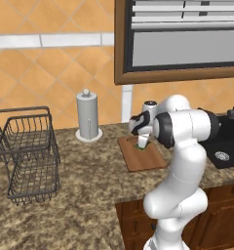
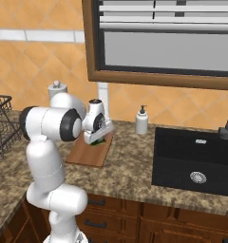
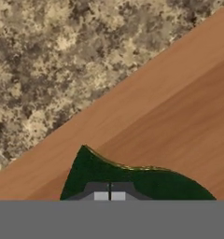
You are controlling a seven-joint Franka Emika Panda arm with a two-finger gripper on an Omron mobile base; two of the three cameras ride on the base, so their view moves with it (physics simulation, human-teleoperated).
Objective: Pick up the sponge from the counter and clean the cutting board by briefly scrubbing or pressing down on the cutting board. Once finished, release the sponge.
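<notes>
Sponge (image 3: 132, 179) sits pressed flat on the cutting board (image 1: 143, 157) near its back edge, clamped in the claw (image 1: 142, 141), so the downward push can scrub the wood.

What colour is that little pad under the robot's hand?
Dark green; the sponge shows best in the hand view.

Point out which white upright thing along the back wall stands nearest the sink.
The soap dispenser, a small white pump bottle just left of the black sink. The paper towel holder stands far off, beyond the cutting board, near the wire basket.
</notes>
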